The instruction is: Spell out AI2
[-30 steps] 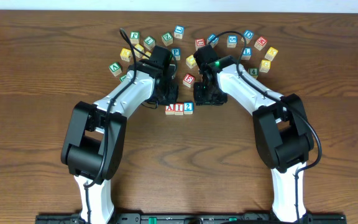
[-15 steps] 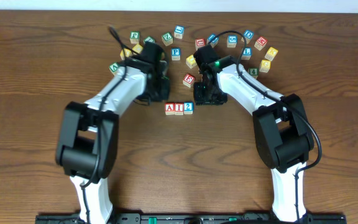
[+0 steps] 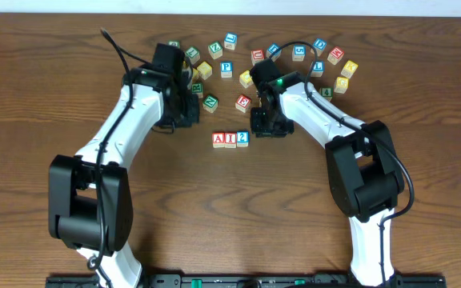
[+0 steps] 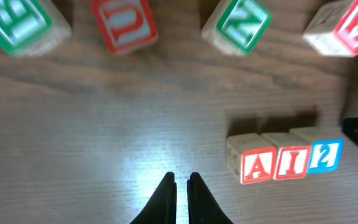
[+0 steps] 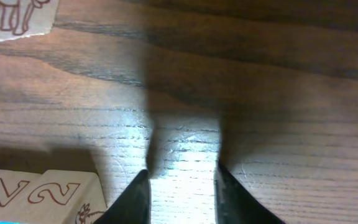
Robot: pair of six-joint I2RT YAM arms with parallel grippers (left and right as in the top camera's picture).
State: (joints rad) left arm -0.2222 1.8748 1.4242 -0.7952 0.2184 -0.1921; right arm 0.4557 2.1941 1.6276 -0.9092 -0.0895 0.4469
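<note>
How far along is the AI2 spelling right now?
Done: the A block, I block and 2 block sit side by side in a row, reading AI2. In hand: nothing; the left gripper is shut and empty, the right gripper open over the table. Left: apparently nothing.

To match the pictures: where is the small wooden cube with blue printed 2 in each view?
Overhead: small wooden cube with blue 2, centre, right end of the row.
Left wrist: lower right, the row's right end.
Right wrist: perhaps the pale cube at lower left; cannot tell.
Shared landmark: wooden cube with red A, the row's left end.
</note>
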